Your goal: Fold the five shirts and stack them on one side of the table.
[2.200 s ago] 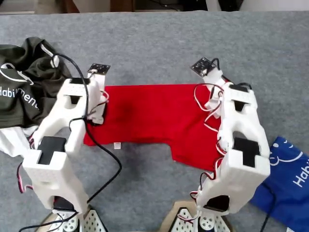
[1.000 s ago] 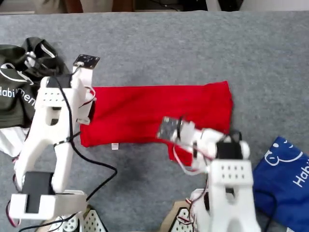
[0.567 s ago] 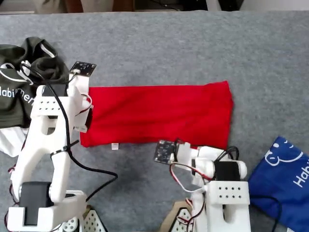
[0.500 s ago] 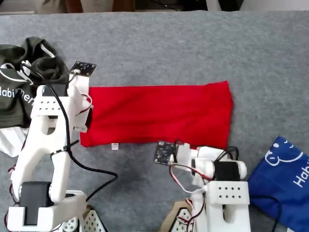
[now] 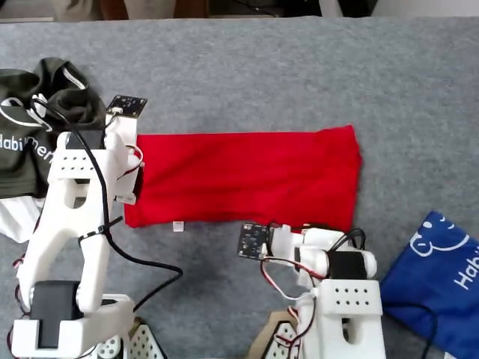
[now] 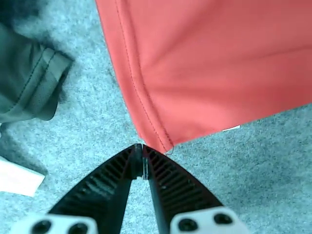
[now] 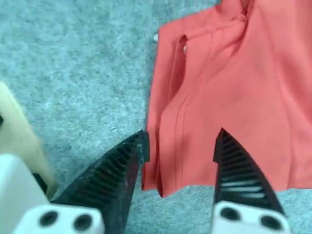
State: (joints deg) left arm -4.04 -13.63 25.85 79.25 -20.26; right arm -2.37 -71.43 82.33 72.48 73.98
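A red shirt (image 5: 247,176) lies folded into a long strip across the middle of the grey table (image 5: 269,67). My left gripper (image 6: 142,158) is shut with nothing in it, its tips above the table just off the strip's near left corner (image 6: 165,141). In the high view that arm (image 5: 82,187) stands at the strip's left end. My right gripper (image 7: 181,141) is open above a bunched, folded red edge (image 7: 195,107), one finger on either side of it. In the high view this arm (image 5: 314,250) sits at the strip's near edge, right of centre.
A dark green shirt (image 5: 37,127) is heaped at the far left, its sleeve (image 6: 29,83) close to my left gripper. White cloth (image 5: 11,217) lies below it. A blue shirt (image 5: 438,284) lies at the near right. The far edge of the table is bare.
The right arm left the shirt's right end and swung to its near edge. The flap that hung toward the front is gone, leaving a straight strip. The left arm shifted slightly left.
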